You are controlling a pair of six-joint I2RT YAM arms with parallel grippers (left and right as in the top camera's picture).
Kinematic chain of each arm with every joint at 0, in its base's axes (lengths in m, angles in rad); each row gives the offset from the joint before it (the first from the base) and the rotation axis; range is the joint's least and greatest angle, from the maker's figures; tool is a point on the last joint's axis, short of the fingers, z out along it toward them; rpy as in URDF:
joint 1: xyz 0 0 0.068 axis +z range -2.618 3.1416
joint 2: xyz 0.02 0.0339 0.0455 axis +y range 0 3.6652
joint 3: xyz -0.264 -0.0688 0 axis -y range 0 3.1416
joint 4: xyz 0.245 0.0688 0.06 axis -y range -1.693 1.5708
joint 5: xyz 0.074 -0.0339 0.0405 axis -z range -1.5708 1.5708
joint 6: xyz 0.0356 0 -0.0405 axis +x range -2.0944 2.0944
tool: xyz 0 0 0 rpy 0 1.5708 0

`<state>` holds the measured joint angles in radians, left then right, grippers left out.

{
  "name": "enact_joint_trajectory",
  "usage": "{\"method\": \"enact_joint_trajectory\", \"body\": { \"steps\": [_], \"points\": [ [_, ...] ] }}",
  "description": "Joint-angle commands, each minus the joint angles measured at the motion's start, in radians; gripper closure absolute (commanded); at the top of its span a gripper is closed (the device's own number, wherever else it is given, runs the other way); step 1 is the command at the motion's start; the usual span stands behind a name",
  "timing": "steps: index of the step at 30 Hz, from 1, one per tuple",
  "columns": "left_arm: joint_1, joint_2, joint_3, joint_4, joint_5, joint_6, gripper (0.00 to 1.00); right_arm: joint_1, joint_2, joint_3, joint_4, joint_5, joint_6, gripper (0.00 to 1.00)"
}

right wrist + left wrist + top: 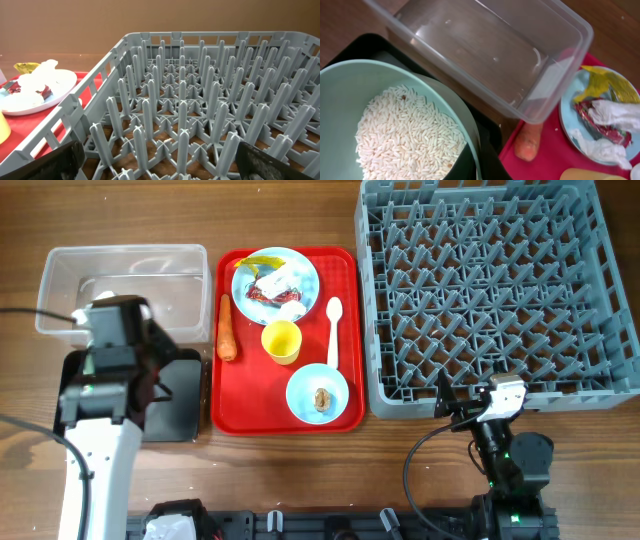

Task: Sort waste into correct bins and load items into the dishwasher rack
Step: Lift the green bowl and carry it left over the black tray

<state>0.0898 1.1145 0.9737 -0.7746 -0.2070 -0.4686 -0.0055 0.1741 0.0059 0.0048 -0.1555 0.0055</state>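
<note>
My left gripper (470,167) is shut on the rim of a pale blue bowl (350,85) full of white rice (405,135), held over the black tray (365,47) beside the clear tub (490,45). In the overhead view my left arm (120,330) hides this bowl. On the red tray (225,415) lie the carrot (227,328), the yellow cup (281,341), the white spoon (333,330), a plate (305,270) with wrappers (592,117), tissue (615,112) and a yellow scrap (595,82), and a second bowl (300,395) holding a brown lump (322,397). My right gripper (465,402) is open and empty at the rack's (490,290) front edge.
The clear tub (60,280) holds nothing but a small white bit. The black tray (185,395) lies in front of it, left of the red tray. The rack's pegs (200,115) fill the right wrist view, with nothing in them.
</note>
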Motion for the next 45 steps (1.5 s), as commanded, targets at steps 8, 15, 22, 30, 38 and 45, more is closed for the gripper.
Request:
{"method": "enact_joint_trajectory", "body": {
  "steps": [8,15,22,30,38,45],
  "points": [
    [0.252,0.015,0.010,0.023,0.068,0.020,0.96,-0.003,-0.003,-0.001,0.006,0.006,-0.005,0.00],
    [0.288,0.018,-0.089,0.117,0.042,0.014,0.96,-0.003,-0.003,-0.001,0.006,0.007,-0.005,0.00],
    [0.393,0.019,-0.123,0.148,0.107,-0.013,0.96,-0.003,-0.003,-0.001,0.006,0.007,-0.005,0.00],
    [0.576,0.121,-0.127,0.229,0.397,0.067,0.96,-0.003,-0.003,-0.001,0.006,0.007,-0.005,0.00],
    [0.587,0.141,-0.158,0.300,0.582,0.216,0.96,-0.003,-0.003,-0.001,0.006,0.007,-0.005,0.00],
    [0.634,0.124,-0.158,0.249,0.721,0.249,0.96,-0.003,-0.003,-0.001,0.006,0.007,-0.005,0.00]
  ]
}}
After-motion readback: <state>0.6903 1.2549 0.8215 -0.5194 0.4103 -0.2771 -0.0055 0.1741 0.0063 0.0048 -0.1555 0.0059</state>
